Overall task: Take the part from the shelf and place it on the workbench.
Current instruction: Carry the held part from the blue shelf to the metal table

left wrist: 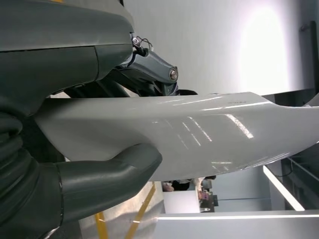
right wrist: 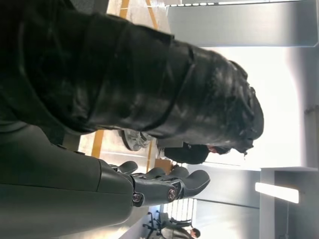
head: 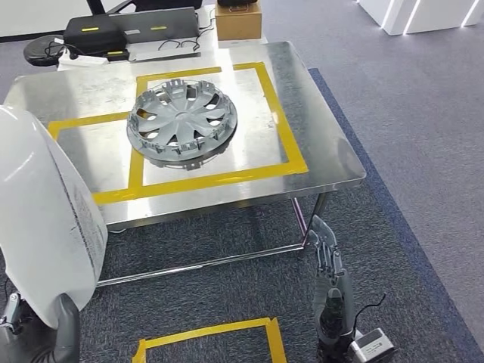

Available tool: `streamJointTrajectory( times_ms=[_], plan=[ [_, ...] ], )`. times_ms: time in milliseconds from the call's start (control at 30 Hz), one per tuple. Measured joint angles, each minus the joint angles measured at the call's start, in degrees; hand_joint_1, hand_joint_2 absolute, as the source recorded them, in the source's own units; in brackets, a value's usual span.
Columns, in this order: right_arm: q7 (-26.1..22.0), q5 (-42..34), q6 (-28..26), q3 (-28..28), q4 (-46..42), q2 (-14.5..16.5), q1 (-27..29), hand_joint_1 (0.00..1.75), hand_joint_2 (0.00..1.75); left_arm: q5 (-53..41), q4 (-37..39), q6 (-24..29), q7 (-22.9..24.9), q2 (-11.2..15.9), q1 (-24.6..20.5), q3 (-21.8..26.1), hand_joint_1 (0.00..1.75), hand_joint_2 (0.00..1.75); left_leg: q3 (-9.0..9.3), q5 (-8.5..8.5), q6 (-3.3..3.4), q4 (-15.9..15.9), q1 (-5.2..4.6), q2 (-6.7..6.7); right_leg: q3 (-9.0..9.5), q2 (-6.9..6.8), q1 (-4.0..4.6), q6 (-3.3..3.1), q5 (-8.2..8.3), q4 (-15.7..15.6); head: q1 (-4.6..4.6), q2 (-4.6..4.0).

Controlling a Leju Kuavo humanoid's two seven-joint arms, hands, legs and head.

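A large white glossy curved part (head: pixel 42 219) fills the lower left of the head view, in front of the workbench's near left corner. My left hand (head: pixel 63 329) grips it from below. In the left wrist view the thumb (left wrist: pixel 112 174) presses one face of the white part (left wrist: pixel 211 129) and the darker fingers (left wrist: pixel 154 69) lie across the other. The steel workbench (head: pixel 320 128) carries yellow tape rectangles and a grey wheel cover (head: pixel 181 121). My right hand (head: pixel 328 265) hangs beside the bench's near right leg, fingers (right wrist: pixel 169 184) straight and holding nothing.
Black cases (head: pixel 131 30) and a cardboard box (head: pixel 238 19) stand beyond the bench's far edge. A yellow tape outline (head: pixel 211 340) marks the grey carpet in front of me. Open carpet stretches to the right of the bench.
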Motion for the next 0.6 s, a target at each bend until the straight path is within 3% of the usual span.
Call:
streamJointTrajectory(
  times_ms=[300, 400, 500, 533, 567, 600],
  plan=[
    [0.0, 0.0, 0.0, 0.0, 0.0, 0.0, 0.0, 0.0, 0.0, 0.0, -0.02, 0.0, -0.01, 0.03, 0.0, 0.0, 1.75, 1.75, 0.29, -0.11, 0.07, -0.59, -0.03, 0.05, -0.24, -0.01, 0.0, 0.07, -0.07, -0.03, 0.01, -0.01],
    [0.0, -0.01, 0.0, -0.01, 0.02, -0.01, -0.03, 0.0, 0.0, 0.03, -0.07, 0.0, -0.04, 0.06, -0.03, 0.0, 1.75, 1.75, 1.03, -1.09, 0.31, -1.89, -0.27, 0.11, -0.29, 0.04, 0.23, 0.52, -0.36, 0.03, -0.02, 0.0],
    [-0.02, -0.05, 0.0, 0.0, 0.07, -0.02, -0.03, 0.0, 0.0, 0.07, -0.19, 0.0, -0.1, 0.1, 0.09, 0.02, 1.75, 1.75, 1.33, -1.85, 1.46, -3.0, -0.43, 0.04, 0.16, -0.03, 0.3, 1.82, 0.03, 0.41, 0.1, 0.0],
    [-0.03, -0.07, -0.01, 0.0, 0.08, -0.02, -0.09, 0.0, 0.0, 0.01, -0.21, 0.02, -0.14, 0.09, 0.15, 0.04, 1.75, 1.75, 1.73, -2.02, 2.02, -3.2, -0.38, -0.01, -0.3, -0.03, 0.24, 2.29, -0.57, 1.71, 0.32, 0.0],
    [-0.03, -0.1, -0.02, -0.01, 0.13, -0.02, -0.07, 0.0, 0.0, -0.09, -0.22, 0.07, -0.17, 0.08, 0.18, 0.09, 1.75, 1.75, 2.37, -2.31, 2.47, -3.38, -0.4, -0.04, -2.81, 0.01, 0.21, 2.67, -2.3, 5.86, 0.51, 0.0],
    [-0.04, -0.12, -0.04, -0.03, 0.18, -0.02, -0.06, 0.0, 0.0, -0.18, -0.23, 0.12, -0.2, 0.06, 0.2, 0.14, 1.75, 1.75, 3.6, -3.02, 2.78, -3.51, -0.45, -0.11, -4.18, 0.05, 0.22, 2.79, -1.58, 6.71, 0.68, -0.01]
  ],
)
